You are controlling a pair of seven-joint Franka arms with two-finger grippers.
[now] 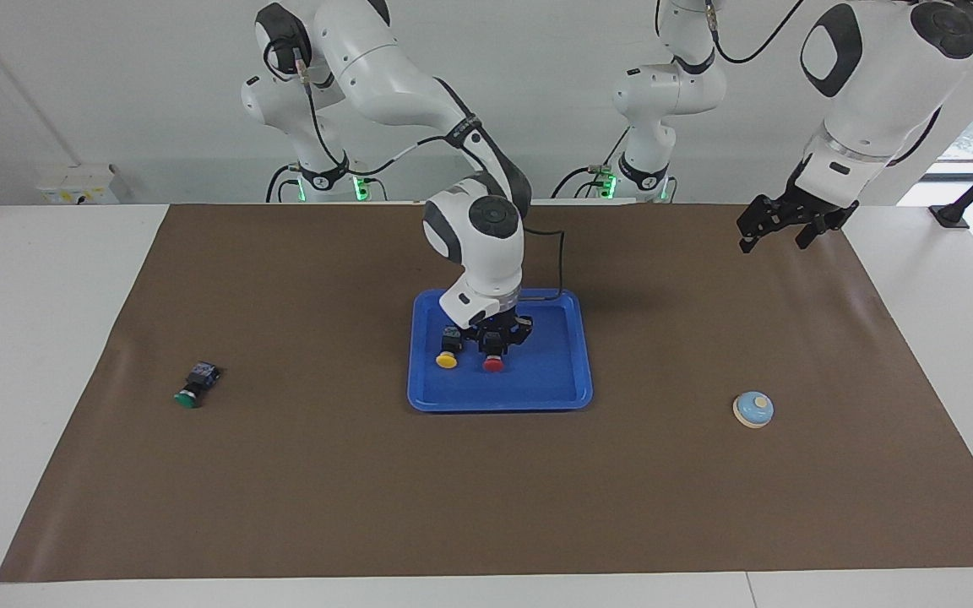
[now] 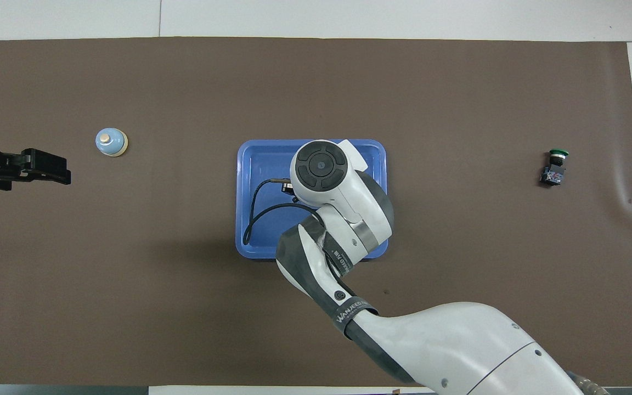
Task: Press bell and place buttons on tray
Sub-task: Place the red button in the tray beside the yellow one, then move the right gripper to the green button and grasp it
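The blue tray (image 1: 554, 380) lies mid-table and also shows in the overhead view (image 2: 250, 164). In it lie the yellow button (image 1: 448, 355) and, beside it, the red button (image 1: 493, 361). My right gripper (image 1: 495, 339) is down in the tray right at the red button's black body. In the overhead view the right arm hides both of these buttons. The green button (image 1: 196, 386) lies on its side on the mat toward the right arm's end (image 2: 554, 167). The bell (image 1: 753, 409) stands toward the left arm's end (image 2: 111, 142). My left gripper (image 1: 774, 241) waits open in the air at that end (image 2: 66, 170).
A brown mat (image 1: 326, 490) covers the table, with white table margins around it. A black cable (image 2: 255, 214) from the right arm's wrist loops over the tray.
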